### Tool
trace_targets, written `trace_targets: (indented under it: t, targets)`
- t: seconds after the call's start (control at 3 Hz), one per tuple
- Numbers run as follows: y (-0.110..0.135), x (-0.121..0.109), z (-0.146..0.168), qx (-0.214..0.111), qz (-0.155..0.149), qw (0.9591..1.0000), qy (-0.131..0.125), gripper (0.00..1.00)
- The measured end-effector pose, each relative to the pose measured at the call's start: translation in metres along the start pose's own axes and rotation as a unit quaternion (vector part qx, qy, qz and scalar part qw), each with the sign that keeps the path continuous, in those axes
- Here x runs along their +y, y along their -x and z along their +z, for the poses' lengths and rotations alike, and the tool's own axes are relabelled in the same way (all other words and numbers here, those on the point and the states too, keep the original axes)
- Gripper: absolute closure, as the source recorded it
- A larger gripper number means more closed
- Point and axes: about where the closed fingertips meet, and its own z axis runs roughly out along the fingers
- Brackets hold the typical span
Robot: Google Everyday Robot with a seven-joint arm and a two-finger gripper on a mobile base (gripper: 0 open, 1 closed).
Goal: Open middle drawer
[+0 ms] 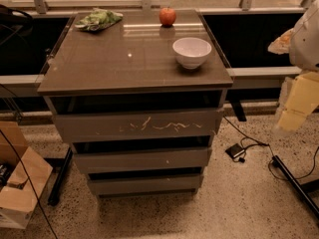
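The middle drawer (142, 159) is the plain grey-brown front second from the top of the cabinet, and it looks closed. Above it is the front with white squiggly scratches (137, 126), and below it the smaller third front (144, 184). My gripper (298, 103) shows as a blurred pale yellow shape at the right edge of the camera view, under the white arm (306, 39). It hangs to the right of the cabinet, apart from it, higher than the cabinet top. It holds nothing that I can see.
On the cabinet top (99, 63) stand a white bowl (192, 52), a red apple (167, 16) and a green bag (98, 19). A cardboard box (17, 183) sits on the floor at left. A black adapter (235, 151), cables and a black stand leg (294, 183) lie at right.
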Motion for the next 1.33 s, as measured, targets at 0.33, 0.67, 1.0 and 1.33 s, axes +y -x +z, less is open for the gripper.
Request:
trace_targets:
  t: [0.33,0.67,1.0,1.33]
  targets:
    - [0.002,0.0,0.0,-0.003,0.0,1.0,-0.005,0.0]
    - [0.01,0.002,0.031,-0.037,0.023,0.999,-0.007,0.0]
    - [0.018,0.001,0.064,-0.089,0.054,0.9945,-0.004,0.0]
    - [0.016,-0.001,0.109,-0.149,0.099,0.9836,0.02,0.0]
